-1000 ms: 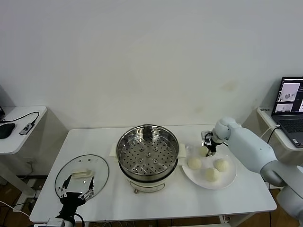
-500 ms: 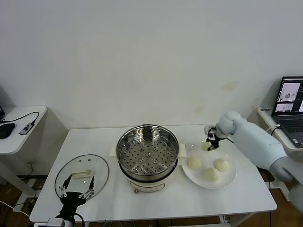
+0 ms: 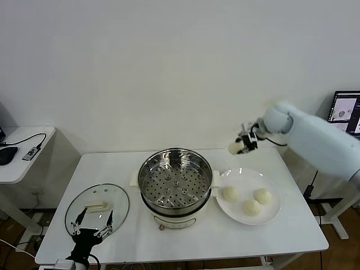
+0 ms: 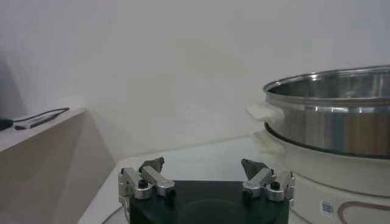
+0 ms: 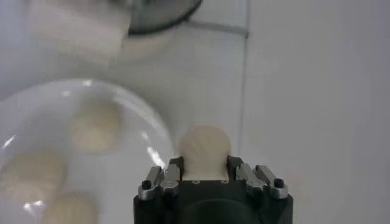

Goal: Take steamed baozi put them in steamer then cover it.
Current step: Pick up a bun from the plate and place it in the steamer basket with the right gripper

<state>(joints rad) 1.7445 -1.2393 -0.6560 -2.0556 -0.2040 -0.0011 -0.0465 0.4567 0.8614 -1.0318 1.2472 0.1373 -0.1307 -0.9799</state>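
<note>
My right gripper (image 3: 243, 144) is shut on one steamed baozi (image 3: 235, 148), held in the air above the back of the table, to the right of the steamer (image 3: 175, 185). The right wrist view shows that baozi (image 5: 204, 151) clamped between the jaws. Three baozi (image 3: 230, 193) lie on the white plate (image 3: 275, 214), right of the steamer; they also show in the right wrist view (image 5: 95, 125). The steamer's perforated tray holds nothing. My left gripper (image 3: 90, 229) is open and parked at the front left, over the glass lid (image 3: 97, 206).
The steamer's steel rim and cream base show in the left wrist view (image 4: 341, 115). A side table (image 3: 22, 152) with a cable and mouse stands at the left. A laptop (image 3: 346, 109) sits at the right edge.
My right gripper has lifted one baozi off the plate and risen up and back with it. The left arm has not moved.
</note>
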